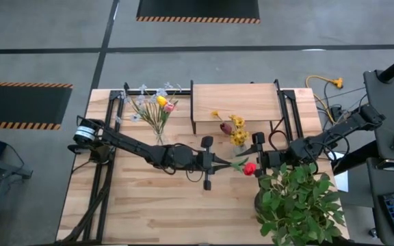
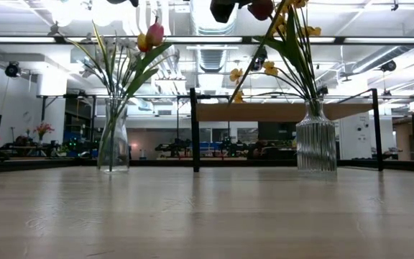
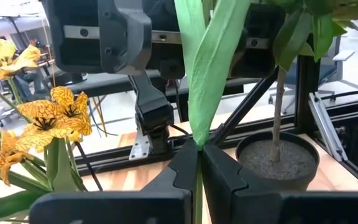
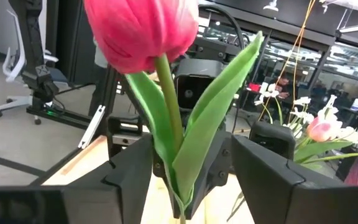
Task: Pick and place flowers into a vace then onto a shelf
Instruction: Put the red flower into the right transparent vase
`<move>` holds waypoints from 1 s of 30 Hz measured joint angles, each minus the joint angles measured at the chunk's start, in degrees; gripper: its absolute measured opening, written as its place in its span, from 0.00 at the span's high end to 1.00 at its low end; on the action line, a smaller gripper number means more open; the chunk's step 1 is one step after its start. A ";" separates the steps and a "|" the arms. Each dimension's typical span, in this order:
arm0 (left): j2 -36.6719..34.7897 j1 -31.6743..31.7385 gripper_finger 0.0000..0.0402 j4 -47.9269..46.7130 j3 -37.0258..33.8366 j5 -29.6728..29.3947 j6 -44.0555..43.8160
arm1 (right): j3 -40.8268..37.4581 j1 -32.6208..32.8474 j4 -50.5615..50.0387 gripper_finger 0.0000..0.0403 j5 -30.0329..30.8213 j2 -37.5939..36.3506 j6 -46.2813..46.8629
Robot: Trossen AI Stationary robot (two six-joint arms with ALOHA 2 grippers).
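Observation:
A red tulip [image 1: 250,169] is held high above the table, its head [image 4: 143,28] toward the table's right. My left gripper [image 1: 219,162] is shut on its green stem. My right gripper [image 1: 253,162] faces it, open, with one finger on each side of the stem and leaves [image 4: 191,143]. A clear vase [image 2: 113,137] of mixed flowers [image 1: 157,106] stands at the far left. A ribbed vase [image 2: 315,140] of yellow flowers [image 1: 237,130] stands in front of the shelf [image 1: 234,101]. Both vases rest on the tabletop. My left gripper pinches the tulip's green stem and leaf base [image 3: 197,138] between its two fingers [image 3: 225,174]. The fingers come level from the table's left and lie along the stem. The tulip sticks out past the fingertips, lifted clear of the table.
A bushy potted plant [image 1: 299,198] stands at the near right, close under my right arm; its pot [image 3: 278,158] is in the left wrist view. Black frame rails [image 1: 115,123] run along the table's left and right sides. The near middle of the tabletop [image 1: 176,212] is bare wood.

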 joint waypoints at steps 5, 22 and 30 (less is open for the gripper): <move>0.00 0.02 1.00 -0.22 0.00 0.01 0.00 | 0.00 0.00 0.00 0.61 -0.18 0.00 0.65; -0.70 0.24 0.90 -2.78 -0.04 0.04 -2.40 | 0.00 0.02 0.01 0.98 -0.50 -0.13 1.60; -5.64 -0.41 0.63 -18.17 -0.08 0.03 -5.26 | 0.00 0.02 -5.61 0.98 -0.55 -4.71 4.90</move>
